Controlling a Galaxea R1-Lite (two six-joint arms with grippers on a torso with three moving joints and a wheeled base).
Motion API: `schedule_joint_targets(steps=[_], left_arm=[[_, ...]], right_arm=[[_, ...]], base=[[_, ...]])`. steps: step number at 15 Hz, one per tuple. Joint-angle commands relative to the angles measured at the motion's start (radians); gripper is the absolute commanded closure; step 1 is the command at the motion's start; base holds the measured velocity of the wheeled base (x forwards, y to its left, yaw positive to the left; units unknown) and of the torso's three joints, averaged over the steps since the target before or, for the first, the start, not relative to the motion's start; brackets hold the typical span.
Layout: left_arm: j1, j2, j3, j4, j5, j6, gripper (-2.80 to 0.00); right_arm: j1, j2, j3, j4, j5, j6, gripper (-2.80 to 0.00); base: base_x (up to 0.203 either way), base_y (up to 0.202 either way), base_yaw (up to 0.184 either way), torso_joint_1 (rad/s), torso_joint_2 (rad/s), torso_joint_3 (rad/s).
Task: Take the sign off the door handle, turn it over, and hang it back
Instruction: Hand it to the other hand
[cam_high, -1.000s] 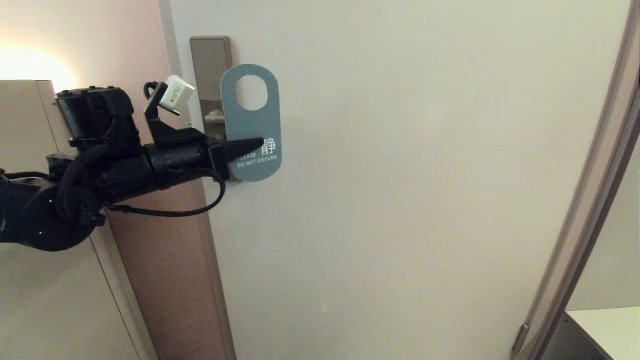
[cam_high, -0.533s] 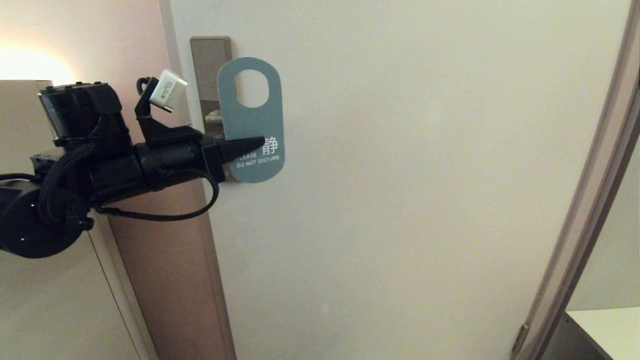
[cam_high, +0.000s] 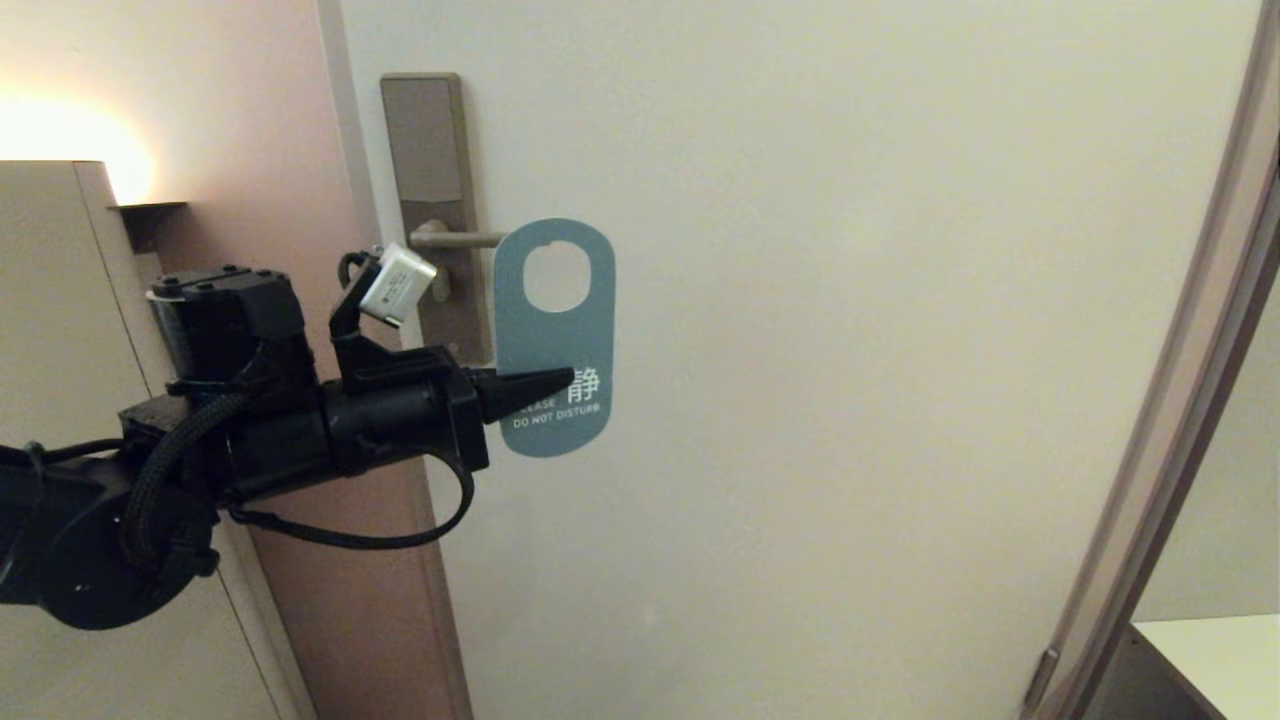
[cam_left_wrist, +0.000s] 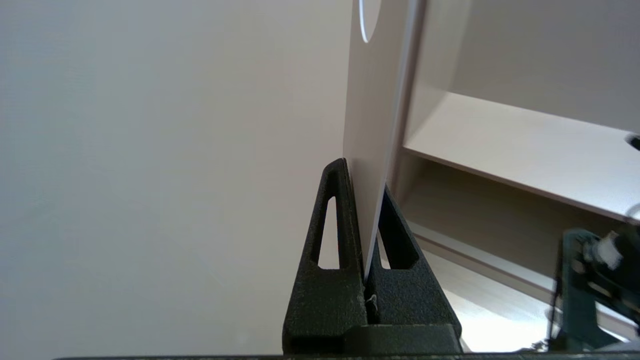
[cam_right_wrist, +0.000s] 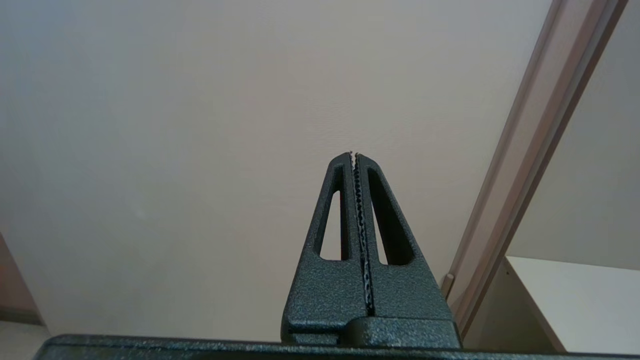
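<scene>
Now my left gripper pinches the sign clear of the door handle; flipping comes next, right gripper closed empty.

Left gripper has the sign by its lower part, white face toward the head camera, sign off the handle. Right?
Not quite: the head view shows the blue face of the sign toward the camera. The left gripper does hold its lower part, off the door handle.

sign: blue face, white lettering
lock plate: bronze-grey
door handle: brushed silver
door: cream white
left gripper: black fingers
</scene>
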Motion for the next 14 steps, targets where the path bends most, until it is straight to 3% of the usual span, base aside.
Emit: schedule_joint_targets(steps=[1, 8, 14], left_arm=[[-0.026, 0.033, 0.014, -0.009, -0.004, -0.001, 0.0], [-0.071, 0.154, -0.02, -0.121, -0.005, -0.014, 0.0], [-0.079, 0.225, -0.129, -0.125, -0.005, -0.047, 0.0]], right_arm=[[-0.001, 0.001, 0.0, 0.0, 0.0, -0.001, 0.0], [-0.001, 0.001, 0.0, 0.001, 0.002, -0.009, 0.0], [-0.001, 0.001, -0.001, 0.002, 0.017, -0.035, 0.0]], base=[[0.0, 0.0, 0.0, 0.0, 0.0, 0.0], [0.0, 0.0, 0.0, 0.0, 0.0, 0.0], [0.0, 0.0, 0.0, 0.0, 0.0, 0.0]])
